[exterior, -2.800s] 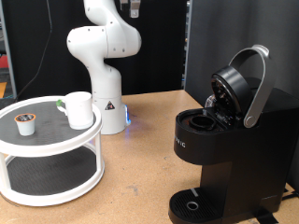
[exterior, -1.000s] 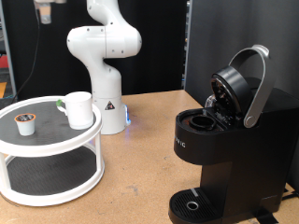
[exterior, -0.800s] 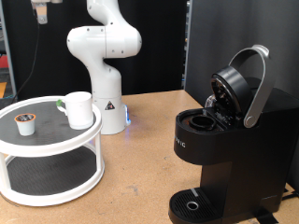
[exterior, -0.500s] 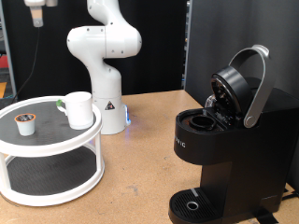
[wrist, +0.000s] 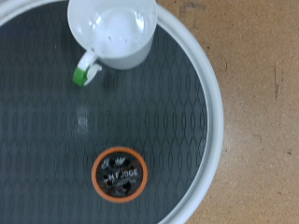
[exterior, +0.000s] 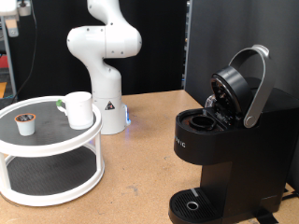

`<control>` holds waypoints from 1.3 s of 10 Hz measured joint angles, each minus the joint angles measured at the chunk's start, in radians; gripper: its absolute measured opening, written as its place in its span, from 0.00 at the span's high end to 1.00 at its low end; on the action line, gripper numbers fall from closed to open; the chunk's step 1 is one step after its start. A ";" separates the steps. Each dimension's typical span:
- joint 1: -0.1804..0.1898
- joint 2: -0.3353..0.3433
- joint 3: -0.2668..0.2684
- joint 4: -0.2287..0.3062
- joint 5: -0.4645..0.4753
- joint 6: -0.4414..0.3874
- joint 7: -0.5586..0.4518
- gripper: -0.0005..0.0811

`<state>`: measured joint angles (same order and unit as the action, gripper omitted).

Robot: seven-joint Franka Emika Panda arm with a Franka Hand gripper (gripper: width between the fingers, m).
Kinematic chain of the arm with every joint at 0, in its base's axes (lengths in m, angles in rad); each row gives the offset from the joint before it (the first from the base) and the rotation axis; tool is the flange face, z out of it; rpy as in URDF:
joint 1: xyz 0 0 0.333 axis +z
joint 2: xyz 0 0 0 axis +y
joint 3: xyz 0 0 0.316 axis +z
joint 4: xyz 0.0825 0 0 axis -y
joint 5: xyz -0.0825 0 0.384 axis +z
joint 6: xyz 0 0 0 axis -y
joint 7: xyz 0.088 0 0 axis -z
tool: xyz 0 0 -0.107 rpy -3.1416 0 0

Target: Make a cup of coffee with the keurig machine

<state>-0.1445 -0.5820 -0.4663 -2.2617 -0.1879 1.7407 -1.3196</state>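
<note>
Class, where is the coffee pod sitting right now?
The coffee pod sits on the top tier of the round stand, at the exterior view's left, beside the cup and apart from it.

Tray (exterior: 56,145) top tier: cup (exterior: 79,109) right, pod (exterior: 26,122) left.
Keurig machine (exterior: 229,140): exterior view's right, well apart, lid raised.
Gripper (exterior: 13,19): top left, above tray.

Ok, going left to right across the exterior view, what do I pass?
Hand at the top-left corner → coffee pod → cup → white robot base → keurig machine, lid raised.
</note>
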 joint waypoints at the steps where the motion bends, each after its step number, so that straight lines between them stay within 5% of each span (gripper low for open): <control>1: 0.000 0.015 -0.010 0.003 -0.008 0.006 -0.010 0.01; 6: 0.000 0.036 -0.017 -0.001 -0.043 0.008 -0.054 0.01; 13: -0.023 0.039 -0.039 -0.193 -0.090 0.250 -0.057 0.01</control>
<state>-0.1677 -0.5425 -0.5056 -2.4548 -0.2780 1.9911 -1.3765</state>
